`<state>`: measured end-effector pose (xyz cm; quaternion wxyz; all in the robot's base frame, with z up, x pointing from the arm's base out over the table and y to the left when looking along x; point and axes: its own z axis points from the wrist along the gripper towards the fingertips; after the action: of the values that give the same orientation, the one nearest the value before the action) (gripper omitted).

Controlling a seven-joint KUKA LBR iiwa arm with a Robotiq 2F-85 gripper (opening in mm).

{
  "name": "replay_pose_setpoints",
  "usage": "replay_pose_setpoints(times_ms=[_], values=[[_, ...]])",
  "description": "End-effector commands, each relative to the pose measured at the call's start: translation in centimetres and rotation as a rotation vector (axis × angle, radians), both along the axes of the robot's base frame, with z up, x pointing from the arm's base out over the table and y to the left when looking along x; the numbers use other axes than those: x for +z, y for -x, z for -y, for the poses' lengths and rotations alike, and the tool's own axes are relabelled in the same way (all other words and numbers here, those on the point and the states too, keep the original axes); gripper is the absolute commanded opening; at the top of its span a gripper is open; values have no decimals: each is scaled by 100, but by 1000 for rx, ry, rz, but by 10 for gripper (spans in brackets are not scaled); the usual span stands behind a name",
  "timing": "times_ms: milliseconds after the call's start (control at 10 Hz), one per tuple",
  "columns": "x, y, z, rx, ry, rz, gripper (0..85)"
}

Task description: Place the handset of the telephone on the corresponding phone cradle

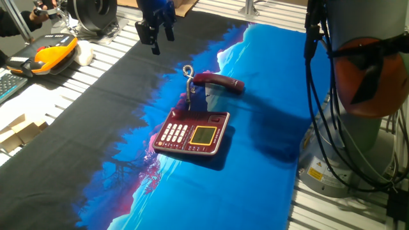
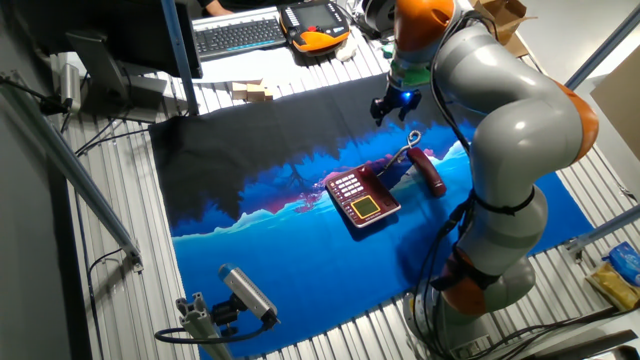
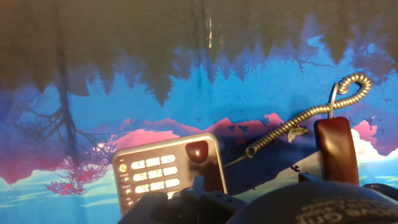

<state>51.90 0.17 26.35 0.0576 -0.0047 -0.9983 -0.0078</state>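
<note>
Slatted metal table [image 1: 96,61] covered by a cloth [image 1: 255,115] printed w/ a black, blue and pink landscape; workshop clutter round the edges.

Near field, one fixed view: telephone [image 1: 192,132], dark red base lying flat on the blue part of the cloth, white keypad [image 1: 174,133] beside a yellow-green display [image 1: 203,135].

Mid field: handset [image 1: 218,82], dark red bar, lies on the cloth just beyond the base, off its cradle and apart from the base. Pale curly cord [image 1: 189,80] rises in a loop between handset and base. Phone cradle not clearly made out at this res.

Far field: gripper [image 1: 156,32], dark, 2 fingers pointing down, hangs above the black part of the cloth, well apart from handset and phone; holds nothing; fingers appear wide apart. Orange and black device [image 1: 54,48] and keyboard [image 2: 240,32] sit on the bare table beyond the cloth.

Other fixed view: grey and orange arm [image 2: 510,110] arches to the right of the phone.

Hand view: keypad, cord and 1 handset end seen below the cam.
</note>
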Motion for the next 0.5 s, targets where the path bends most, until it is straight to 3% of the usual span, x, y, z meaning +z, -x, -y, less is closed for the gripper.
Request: replay_pose_setpoints(times_ms=[0, 200, 400], values=[[-16, 2, -1, 5, 18, 1, 680], [-73, 6, -6, 10, 39, 10, 680], [-85, 7, -9, 18, 38, 13, 680]])
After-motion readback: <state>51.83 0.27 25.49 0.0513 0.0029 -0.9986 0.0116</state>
